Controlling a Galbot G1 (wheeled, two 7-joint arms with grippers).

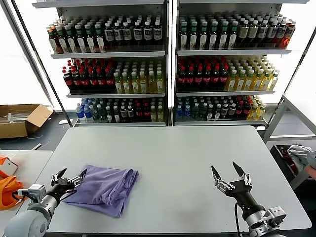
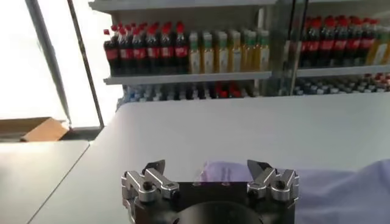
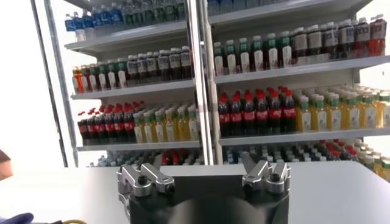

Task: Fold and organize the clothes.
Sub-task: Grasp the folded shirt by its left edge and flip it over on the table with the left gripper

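A lavender T-shirt [image 1: 107, 186] lies folded in a loose bundle on the grey table [image 1: 173, 158], at the front left. My left gripper [image 1: 71, 177] is open and empty at the shirt's left edge, low over the table. In the left wrist view the shirt [image 2: 341, 185] lies just past the open fingertips [image 2: 261, 167]. My right gripper [image 1: 227, 173] is open and empty above the front right of the table, far from the shirt. The right wrist view shows its open fingers [image 3: 251, 168] facing the shelves.
Drink shelves [image 1: 168, 64] stand behind the table. An orange fabric item [image 1: 7, 190] lies on a side table at the left. A cardboard box [image 1: 22, 118] sits on the floor at the back left. A white-grey cloth bundle [image 1: 298, 154] lies at the right.
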